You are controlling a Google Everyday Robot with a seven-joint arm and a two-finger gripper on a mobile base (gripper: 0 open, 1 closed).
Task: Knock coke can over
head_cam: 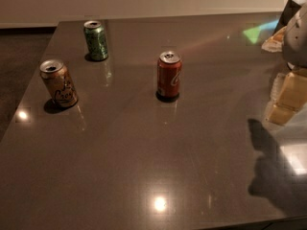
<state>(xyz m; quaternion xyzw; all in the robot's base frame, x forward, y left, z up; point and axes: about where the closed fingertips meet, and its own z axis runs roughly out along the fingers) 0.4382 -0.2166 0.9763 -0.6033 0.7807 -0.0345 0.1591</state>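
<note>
- Camera view: the coke can (169, 75) stands upright near the middle of the table (144, 176), a little toward the far side. Its silver top faces up and it has open surface all round.
- The gripper (293, 91) is at the right edge of the view, well above the table and partly cut off. It is well apart from the coke can. It is fully open.
- Judged risk: the long sideways reach could arrive too low and merely slide the can across the slick top, leaving it upright. A push near the rim should tip it.
- Judged risk: once down, the round can may roll. The far edge and the green can (96, 40) lie in the likely path of a leftward shove.
- Judged risk: an overshoot to the left could carry on toward the orange can (58, 83) near the left edge, though it is some way off.
- Materials: the table is a dark, polished, stone-like slab. It mirrors the cans and shows bright light spots (160, 204) and a hand-like shadow (271, 169).
- The cans are thin metal cylinders with printed sides and pull-tab tops, so they probably weigh little and tip easily.
- The gripper looks tan and blocky below a pale rounded arm housing (297, 37).
</note>
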